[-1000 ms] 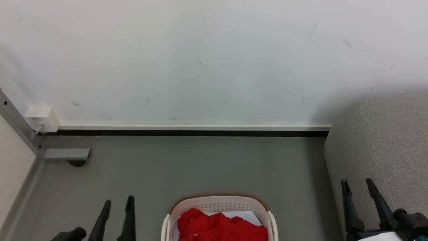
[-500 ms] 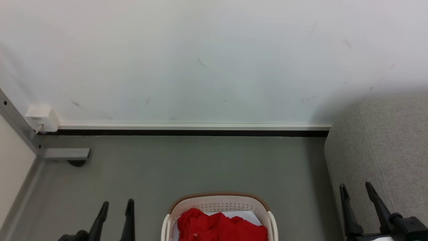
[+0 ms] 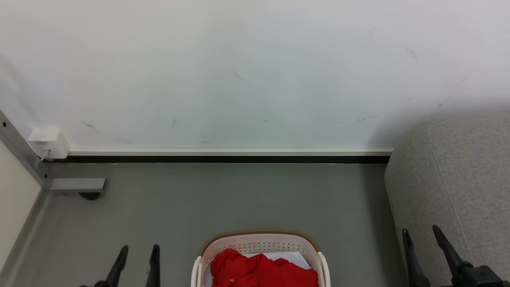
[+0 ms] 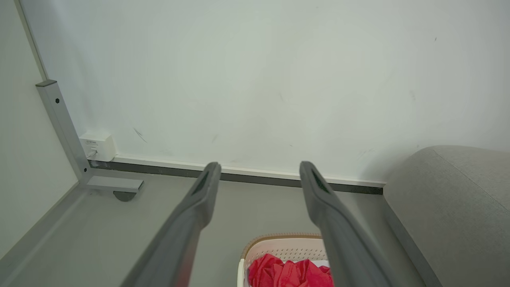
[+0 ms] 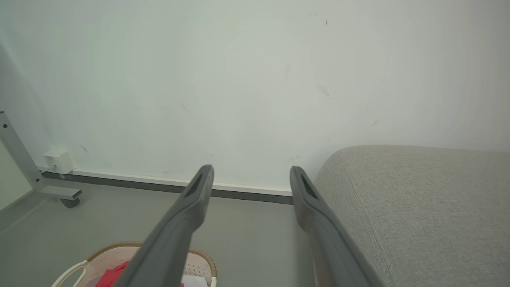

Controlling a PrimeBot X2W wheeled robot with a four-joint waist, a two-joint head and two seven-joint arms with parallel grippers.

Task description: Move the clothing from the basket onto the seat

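Observation:
Red clothing (image 3: pixel 261 272) lies heaped in the cream basket (image 3: pixel 259 241) with a brown rim at the bottom middle of the head view, on a white sheet. The left wrist view shows the clothing (image 4: pixel 289 273) in the basket (image 4: pixel 279 243) between and below my fingers. The light grey seat (image 3: pixel 458 179) stands at the right. My left gripper (image 3: pixel 138 249) is open, left of the basket, holding nothing. My right gripper (image 3: pixel 420 231) is open in front of the seat's side, empty. In the right wrist view the basket (image 5: pixel 201 261) sits low left and the seat (image 5: pixel 418 207) at right.
A white wall with a dark baseboard (image 3: pixel 223 158) runs behind the grey floor (image 3: pixel 239 199). A grey metal frame leg with a castor (image 3: pixel 77 185) and a white wall box (image 3: pixel 46 142) stand at the far left.
Both grippers have sunk lower in the head view, toward the bottom edge, still open. The basket and clothing have not moved.

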